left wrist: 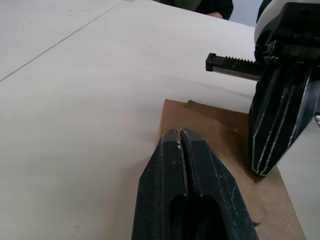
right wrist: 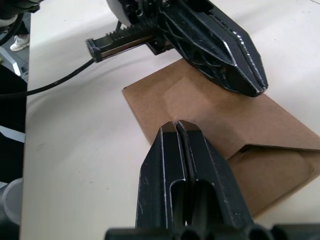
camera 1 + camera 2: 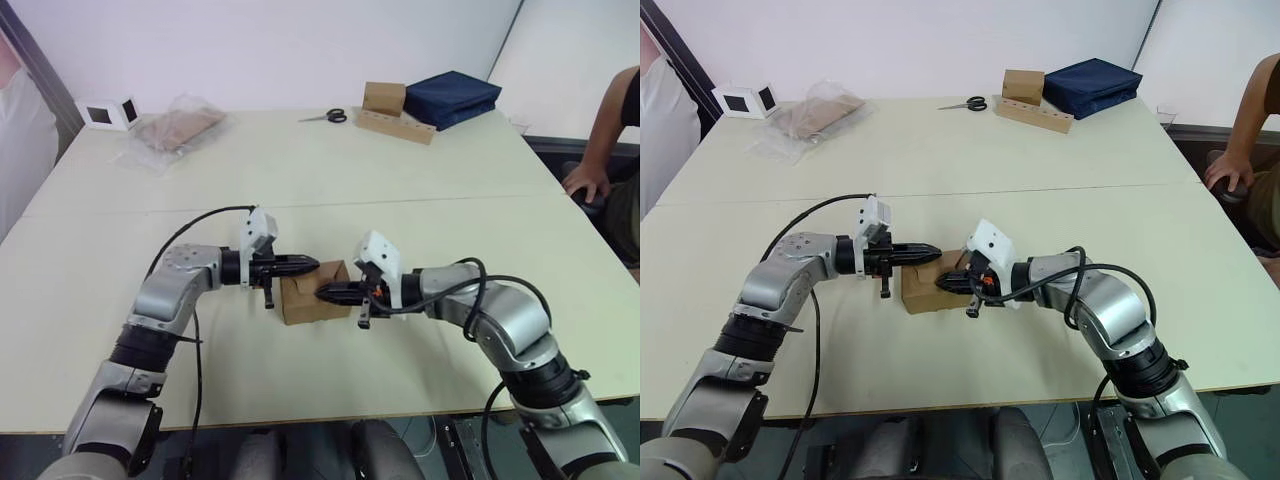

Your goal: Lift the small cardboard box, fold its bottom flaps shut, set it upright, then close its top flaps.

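two clenched tools — left tool (image 3: pixel 308 265), right tool (image 3: pixel 325 293) — tips on one small cardboard box (image 3: pixel 312 300), nothing gripped

Two cardboard boxes (image 3: pixel 314 293) (image 3: pixel 384 97), one scissors (image 3: pixel 327 116), one plastic bag (image 3: pixel 175 130).

A pale table (image 3: pixel 300 170) carries everything. On it lie a small cardboard box (image 3: pixel 312 298), scissors (image 3: pixel 326 116), a plastic bag (image 3: pixel 175 128), a tan box (image 3: pixel 385 99) and a navy case (image 3: pixel 452 97).

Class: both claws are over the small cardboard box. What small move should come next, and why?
Probably press both shut claws down on the top flaps. The small cardboard box stands on the table, the left claw and right claw sit over its top, and one flap's edge looks slightly raised.
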